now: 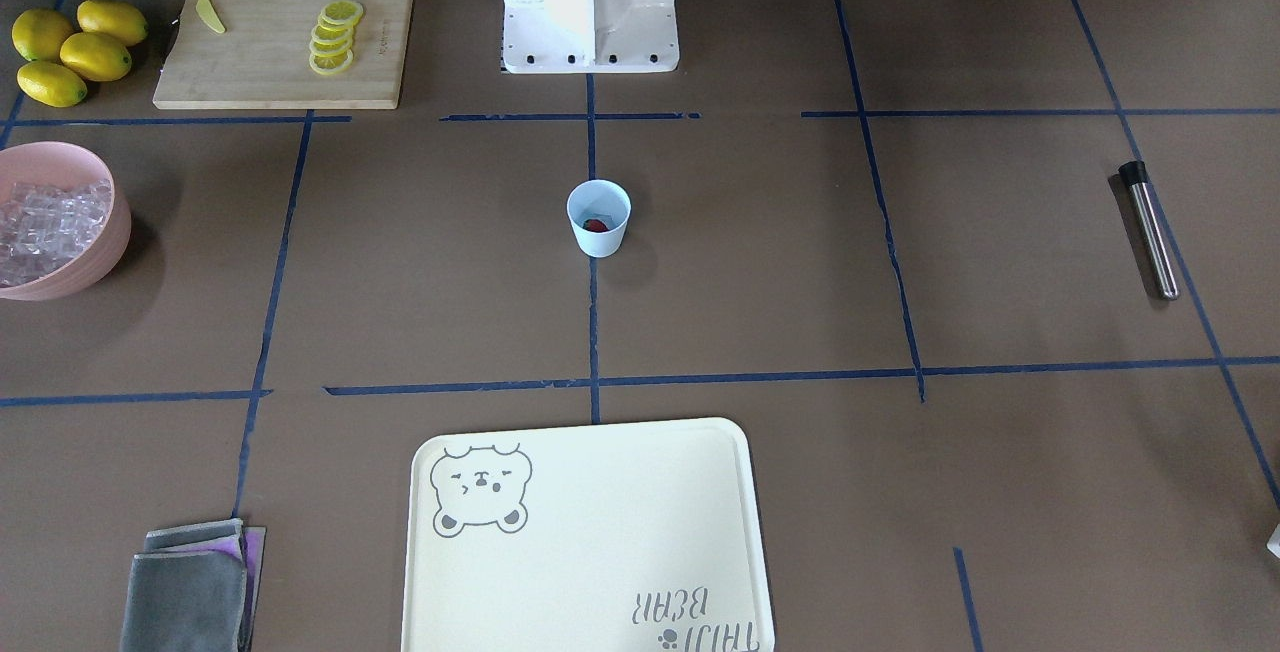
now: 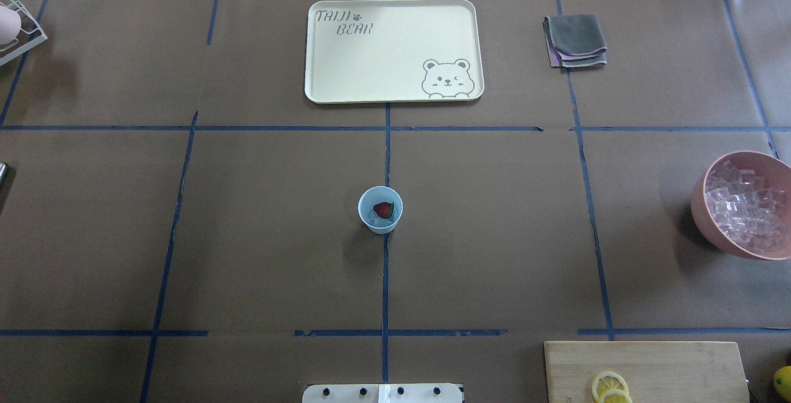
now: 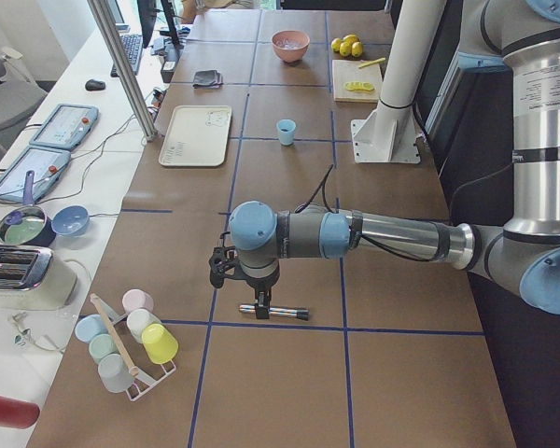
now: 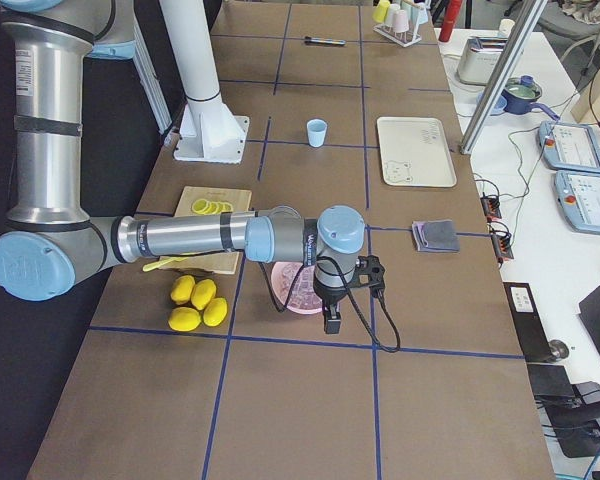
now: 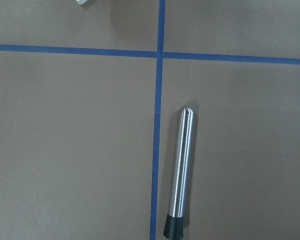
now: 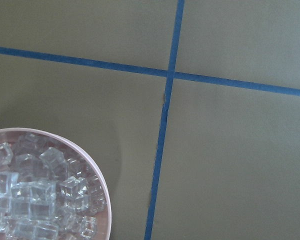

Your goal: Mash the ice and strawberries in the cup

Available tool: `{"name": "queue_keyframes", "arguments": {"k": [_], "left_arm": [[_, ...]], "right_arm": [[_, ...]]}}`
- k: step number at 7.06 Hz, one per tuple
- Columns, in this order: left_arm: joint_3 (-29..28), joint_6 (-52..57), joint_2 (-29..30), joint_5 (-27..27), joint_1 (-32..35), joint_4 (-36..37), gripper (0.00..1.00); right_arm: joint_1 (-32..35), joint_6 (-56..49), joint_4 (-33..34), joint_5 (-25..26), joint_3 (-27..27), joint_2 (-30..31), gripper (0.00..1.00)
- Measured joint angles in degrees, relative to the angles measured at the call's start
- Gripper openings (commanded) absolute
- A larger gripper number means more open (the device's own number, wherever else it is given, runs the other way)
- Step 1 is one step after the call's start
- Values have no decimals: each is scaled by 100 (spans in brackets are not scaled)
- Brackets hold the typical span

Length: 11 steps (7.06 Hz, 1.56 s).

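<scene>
cup upright at table centre | strawberry inside it | ice filled bowl | left gripper above pestle, right gripper near bowl | opening of either: could not tell

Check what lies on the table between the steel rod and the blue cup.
Nothing stands there. In the front-facing view, only bare brown table covering and one blue tape line separate the steel rod from the cup.

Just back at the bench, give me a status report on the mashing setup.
Left gripper near steel muddler, right gripper by pink bowl; open or shut unclear. Cup mid-table, strawberry and ice inside. Nothing beside the cup.
</scene>
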<state>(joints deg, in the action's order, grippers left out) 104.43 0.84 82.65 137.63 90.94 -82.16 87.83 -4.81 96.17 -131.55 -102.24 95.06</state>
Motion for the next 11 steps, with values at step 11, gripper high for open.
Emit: {"name": "queue_keyframes", "arguments": {"k": [11], "left_arm": [[434, 12, -784, -251, -93, -261, 100]], "right_arm": [[6, -12, -26, -74, -547, 557, 100]]}}
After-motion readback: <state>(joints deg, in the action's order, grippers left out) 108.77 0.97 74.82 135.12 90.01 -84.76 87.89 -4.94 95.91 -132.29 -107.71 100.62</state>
